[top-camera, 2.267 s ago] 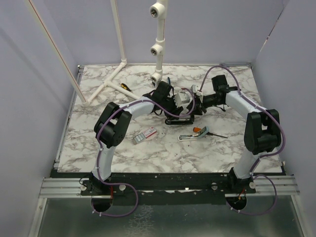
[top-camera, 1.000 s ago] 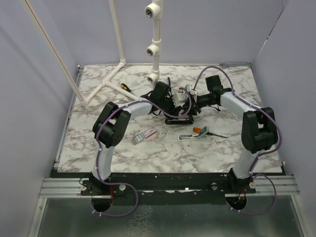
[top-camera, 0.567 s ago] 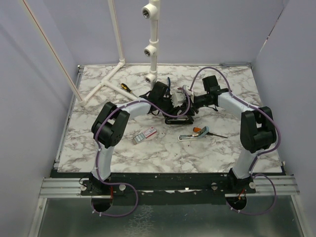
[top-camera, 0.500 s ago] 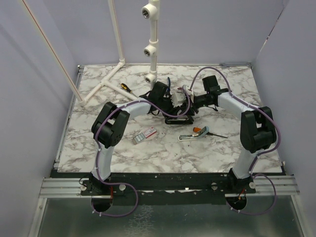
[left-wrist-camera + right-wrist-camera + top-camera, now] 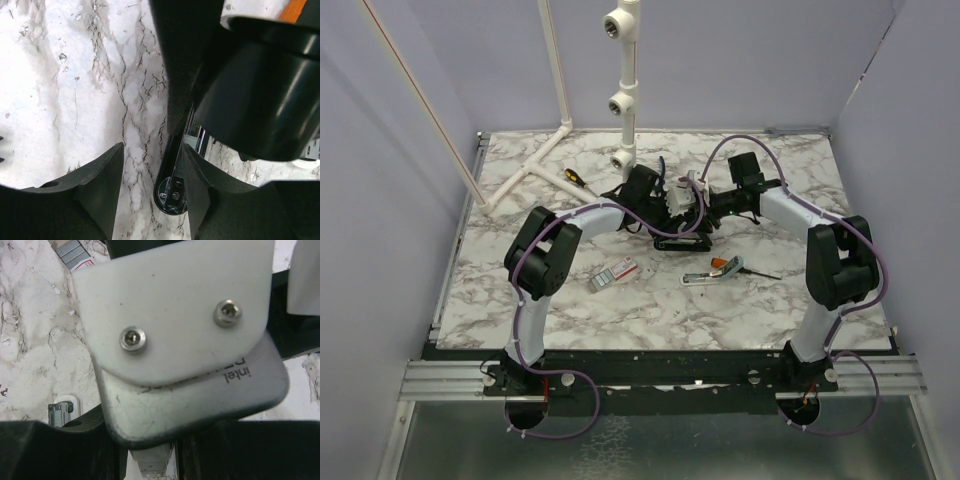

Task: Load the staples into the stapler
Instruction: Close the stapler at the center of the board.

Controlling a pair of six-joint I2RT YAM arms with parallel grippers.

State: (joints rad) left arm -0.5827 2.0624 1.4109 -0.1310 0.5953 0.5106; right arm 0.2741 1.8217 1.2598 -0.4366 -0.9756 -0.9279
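Observation:
The black stapler (image 5: pixel 680 243) lies at mid-table, beneath both grippers. In the left wrist view its rounded end with the metal channel (image 5: pixel 172 192) lies by my right-hand finger (image 5: pixel 200 190), clear of the other finger. My left gripper (image 5: pixel 152 150) is open over it. My right gripper (image 5: pixel 150 460) comes in from the right (image 5: pixel 700 212). It is shut on a pale metal piece (image 5: pixel 152 467) that fills the gap and looks like the stapler's inner part. The left wrist's camera housing hides most of that view. The staples box (image 5: pixel 613 273) lies to the left, with strips showing in it (image 5: pixel 75 252).
A pale teal and white open stapler and an orange-handled screwdriver (image 5: pixel 728 265) lie just right of the black stapler. A yellow-handled screwdriver (image 5: pixel 575 176) and white pipes (image 5: pixel 535 175) are at the back left. A pipe post (image 5: pixel 625 100) rises behind the grippers.
The right gripper has shifted slightly to the left. Neither gripper's jaws have changed.

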